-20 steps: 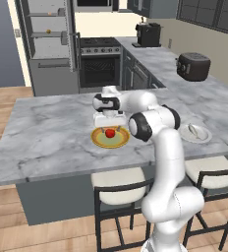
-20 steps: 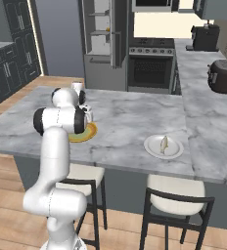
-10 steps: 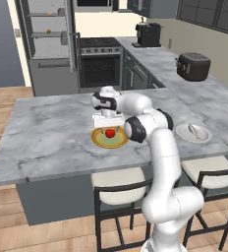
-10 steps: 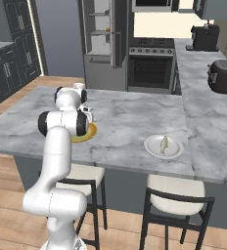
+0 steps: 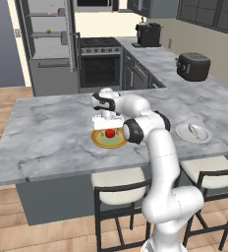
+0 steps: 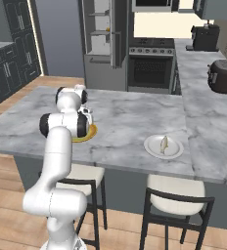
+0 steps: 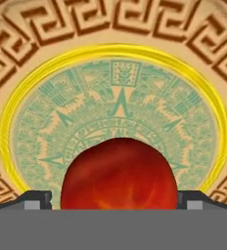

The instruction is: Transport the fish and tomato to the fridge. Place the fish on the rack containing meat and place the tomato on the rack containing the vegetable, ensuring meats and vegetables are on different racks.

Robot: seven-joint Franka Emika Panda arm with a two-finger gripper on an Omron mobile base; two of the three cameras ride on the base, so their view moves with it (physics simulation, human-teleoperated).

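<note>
Gripper (image 5: 108, 127) poised directly above the tomato (image 5: 109, 132), jaws spread wide, one finger tip (image 7: 34, 199) on each side of the fruit and nothing yet held. The tomato sits at the middle of a patterned yellow-rimmed plate (image 5: 97, 141) near the centre of the bench (image 5: 47, 133), slightly toward its front edge. The fish (image 6: 163, 144) lies on a white plate (image 6: 152, 146) near the bench's right front edge, well apart from the tomato. The fridge (image 5: 49, 44) stands open beyond the bench's far edge, with a small orange item on a shelf; its other contents are too small to tell.

Risks, as judged: the tomato is round and glossy, so a closure off its widest line could squeeze it out and send it rolling across the plate or off the bench. Descending too far would press the tips into the plate. Later, a wrong rack choice would mix meat and vegetable.

Orientation: the tomato has no meaningful long axis. The fish's long axis runs roughly from the front edge toward the far edge of the bench, tilted slightly; which end is the head cannot be told.
</note>
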